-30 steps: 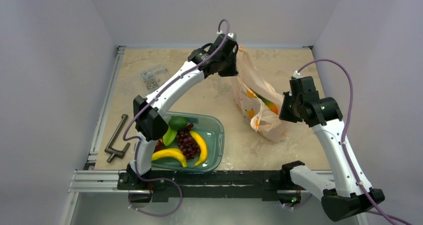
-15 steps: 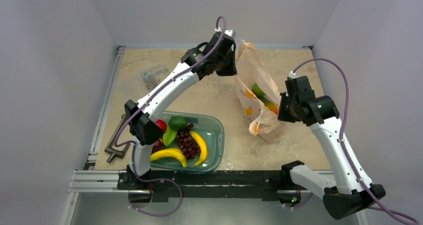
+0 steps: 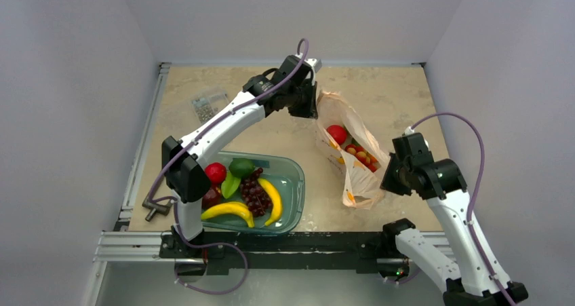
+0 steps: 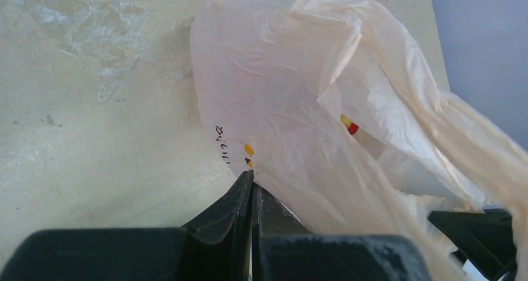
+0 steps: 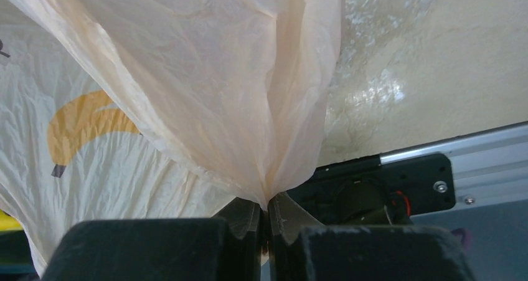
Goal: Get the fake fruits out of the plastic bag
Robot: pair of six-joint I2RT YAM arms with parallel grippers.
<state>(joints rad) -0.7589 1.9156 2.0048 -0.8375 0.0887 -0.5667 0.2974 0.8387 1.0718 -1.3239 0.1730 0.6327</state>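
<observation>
Tight on plastic bag (image 3: 360, 184): left gripper (image 4: 251, 177), right gripper (image 5: 268, 204)

The overhead view is evenly, diffusely lit, with only soft shadows beneath the arms on the bench (image 3: 407, 92). In both wrist views the plastic bag (image 4: 299, 94) transmits light and renders bright, while the left end effector (image 4: 251, 184) and right end effector (image 5: 268, 214) at the lower edge render dark and soft. Glare marks the bench right of centre in the right wrist view.
</observation>
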